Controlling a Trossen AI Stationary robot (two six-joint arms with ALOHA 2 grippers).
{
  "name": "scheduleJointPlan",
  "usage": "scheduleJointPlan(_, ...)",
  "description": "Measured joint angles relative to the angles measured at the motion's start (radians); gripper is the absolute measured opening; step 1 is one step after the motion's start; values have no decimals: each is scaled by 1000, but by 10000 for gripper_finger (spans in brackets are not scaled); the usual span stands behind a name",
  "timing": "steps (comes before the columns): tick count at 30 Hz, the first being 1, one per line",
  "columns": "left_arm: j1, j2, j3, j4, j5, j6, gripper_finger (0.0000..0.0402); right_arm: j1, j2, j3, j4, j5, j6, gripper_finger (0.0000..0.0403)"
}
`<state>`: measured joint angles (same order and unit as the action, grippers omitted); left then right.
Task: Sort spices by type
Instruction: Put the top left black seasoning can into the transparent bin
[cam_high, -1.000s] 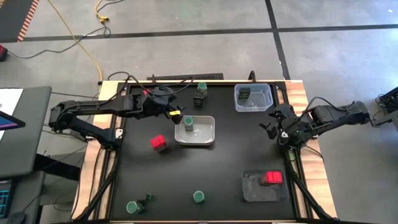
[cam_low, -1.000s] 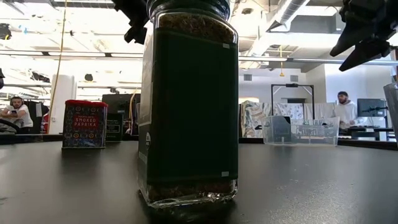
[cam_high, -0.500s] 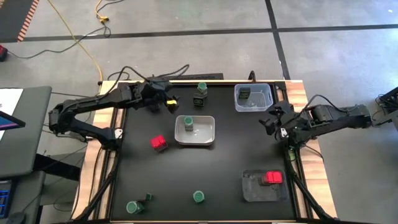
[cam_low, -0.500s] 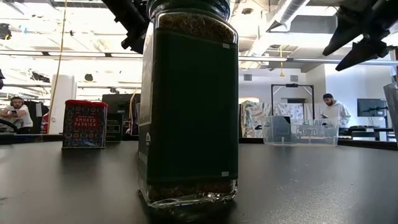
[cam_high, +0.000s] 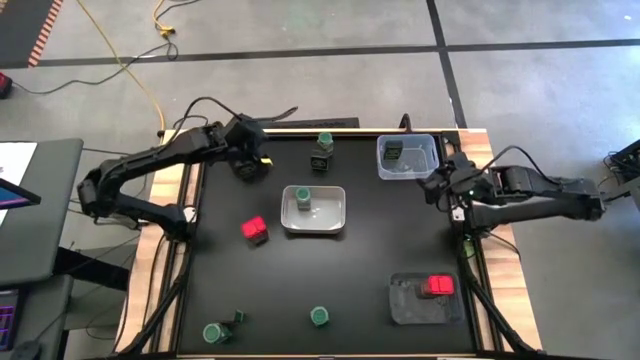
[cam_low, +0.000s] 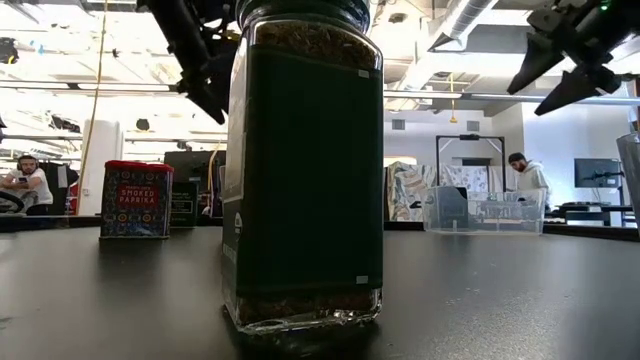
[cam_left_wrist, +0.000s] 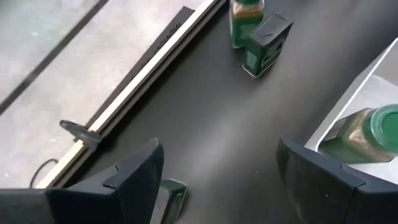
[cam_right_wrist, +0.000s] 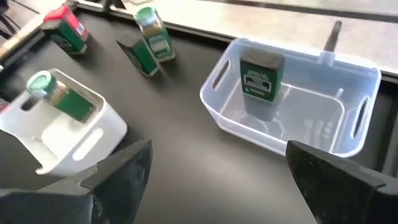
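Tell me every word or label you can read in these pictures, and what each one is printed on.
"SMOKED PAPRIKA": on the front of the red rectangular spice box, in the low view.
Big green-labelled glass jar close to the low camera: small marks, nothing readable.
Dark squarish tin in the clear plastic tub: pale label, too blurred to read.
Green-lidded jars and tins elsewhere: print too small.

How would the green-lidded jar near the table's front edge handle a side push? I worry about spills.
The jar looks tall on a modest flat base, so a push near the lid would likely tip it. Pushed low, it would probably slide. Its squarish sides suggest little rolling.
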<state>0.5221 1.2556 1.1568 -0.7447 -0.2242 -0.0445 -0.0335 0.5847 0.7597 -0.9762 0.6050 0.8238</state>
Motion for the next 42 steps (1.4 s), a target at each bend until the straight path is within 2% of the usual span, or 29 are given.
scheduleJointPlan(3,51,0,0,0,67,44,295,-25,13,0,53,-1,-23,397)
scheduleJointPlan(6,91,0,0,2,88,74,295,-50,31,0,88,-4,-45,397)
scheduleJointPlan(14,137,1,0,2,89,115,295,-89,120,0,144,-8,-90,397)
scheduleJointPlan(17,137,1,0,2,89,111,295,-99,179,0,296,-42,-244,397)
scheduleJointPlan(22,137,1,0,1,88,88,295,-142,323,3,687,-95,-553,397)
scheduleJointPlan(26,137,1,0,1,83,154,295,-213,464,72,831,-201,-664,397)
scheduleJointPlan(32,133,1,-1,-6,85,154,295,-292,709,275,797,-354,-774,382)
scheduleJointPlan(37,139,-2,-35,-8,89,190,295,-336,871,470,648,-368,-798,362)
scheduleJointPlan(42,139,-2,-71,-17,148,202,295,-368,941,577,550,-369,-805,351)
